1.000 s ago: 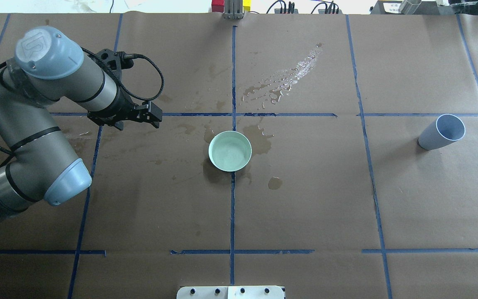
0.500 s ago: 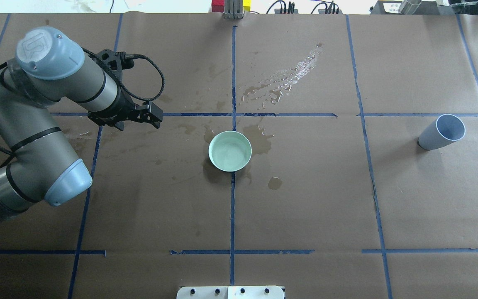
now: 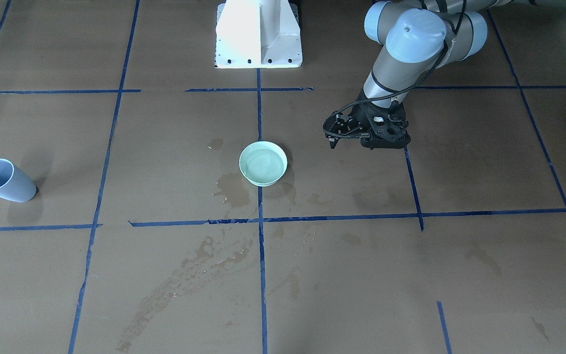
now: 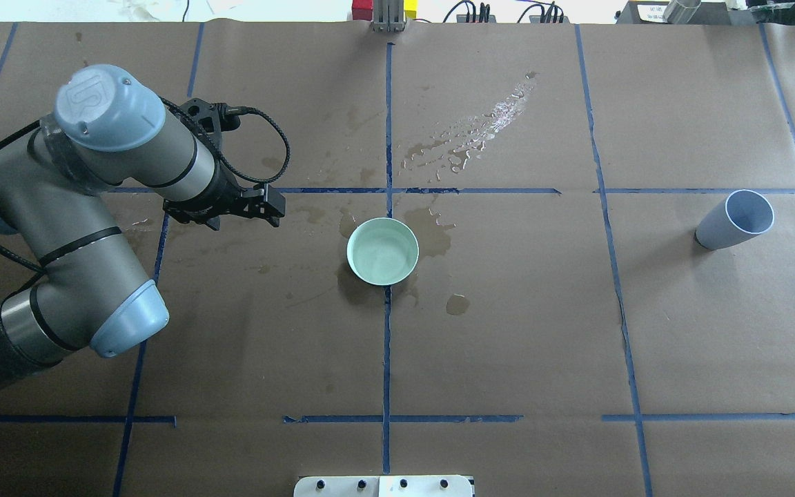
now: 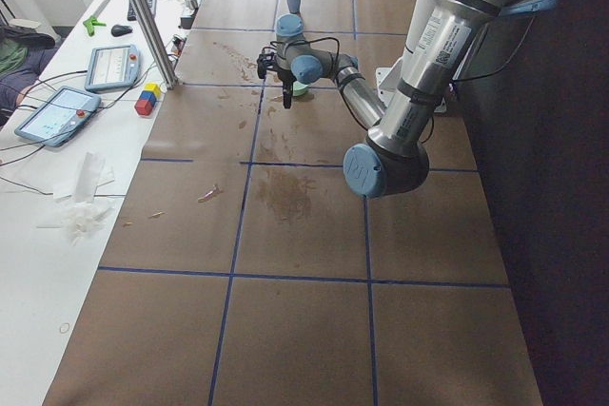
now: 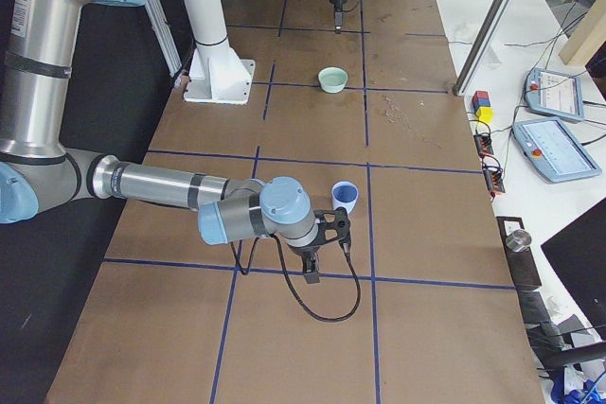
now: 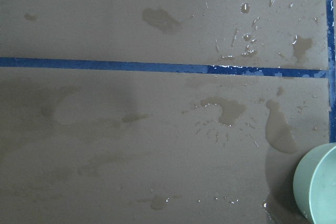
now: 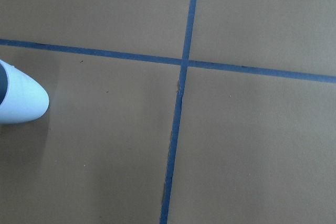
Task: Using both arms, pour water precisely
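The water (image 4: 384,252) lies as a faint glossy sheen inside a mint-green bowl (image 3: 263,182) that sits on the bench (image 4: 508,345), right on the middle blue tape line (image 4: 386,359) of the grid laid over the brown paper. Damp patches (image 4: 433,236) darken the paper all round the bowl, and a streak of spilled drops (image 4: 487,128) glistens farther out on the side away from the robot. The left arm (image 4: 87,200) reaches in from its own side, and the left gripper (image 4: 273,207) hangs above the bench beside the bowl, apart from it and with nothing in it. Its fingers are spread apart. Its wrist camera looks down on wet paper, with the bowl's edge at the lower right corner. A pale blue-grey cup (image 4: 732,222) stands upright well off to the robot's right. The right arm (image 6: 161,184) shows only in the view from the bench's right end, where the right gripper (image 6: 312,270) hangs just beside that cup, not touching it. Its fingers are spread apart too.
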{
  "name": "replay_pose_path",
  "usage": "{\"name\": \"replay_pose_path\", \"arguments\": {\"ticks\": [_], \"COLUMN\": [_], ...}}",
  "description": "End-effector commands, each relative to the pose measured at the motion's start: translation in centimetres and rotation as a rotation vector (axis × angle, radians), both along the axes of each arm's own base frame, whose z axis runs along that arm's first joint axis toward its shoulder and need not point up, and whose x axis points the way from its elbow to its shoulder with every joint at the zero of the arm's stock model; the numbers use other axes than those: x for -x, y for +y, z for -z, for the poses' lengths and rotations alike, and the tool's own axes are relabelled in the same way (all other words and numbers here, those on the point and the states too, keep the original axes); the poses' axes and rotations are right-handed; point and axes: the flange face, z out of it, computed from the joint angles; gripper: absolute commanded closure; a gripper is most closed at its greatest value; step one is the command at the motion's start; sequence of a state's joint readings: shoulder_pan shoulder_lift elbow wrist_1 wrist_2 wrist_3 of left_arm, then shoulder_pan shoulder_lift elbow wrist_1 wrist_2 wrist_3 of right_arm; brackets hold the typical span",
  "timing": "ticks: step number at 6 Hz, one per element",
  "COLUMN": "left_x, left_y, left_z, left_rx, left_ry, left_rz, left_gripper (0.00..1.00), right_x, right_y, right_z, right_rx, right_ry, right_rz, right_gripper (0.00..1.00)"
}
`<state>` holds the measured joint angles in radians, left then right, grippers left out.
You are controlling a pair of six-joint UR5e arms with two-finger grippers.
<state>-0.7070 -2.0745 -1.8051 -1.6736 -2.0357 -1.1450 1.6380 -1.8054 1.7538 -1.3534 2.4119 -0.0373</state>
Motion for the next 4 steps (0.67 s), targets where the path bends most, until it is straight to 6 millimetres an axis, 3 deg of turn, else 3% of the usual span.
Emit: {"name": "replay_pose_path", "arguments": {"ticks": [1,2,4], "left_x": [-3.1,-6.5,-12.1], "left_y": [1.6,2.3,3.0], "left_z": [2.1,3.4,4.1], "left_rx": [0.038,0.061,0.096], "left_ry": [0.018,0.012,0.048], "left_rz": [0.021,0.052,0.124], "left_gripper": [0.00,0.00,0.00], "right_x": [-2.1,-2.4,-2.4], "right_y": [-0.4,-0.6,-0.8], "right_z": [0.7,0.8,1.2], "right_rx": [0.071,0.057,0.054], "right_ry": [-0.008,0.020,0.019], "right_rz": [0.051,0.052,0.043], "right_gripper": [0.00,0.00,0.00]}}
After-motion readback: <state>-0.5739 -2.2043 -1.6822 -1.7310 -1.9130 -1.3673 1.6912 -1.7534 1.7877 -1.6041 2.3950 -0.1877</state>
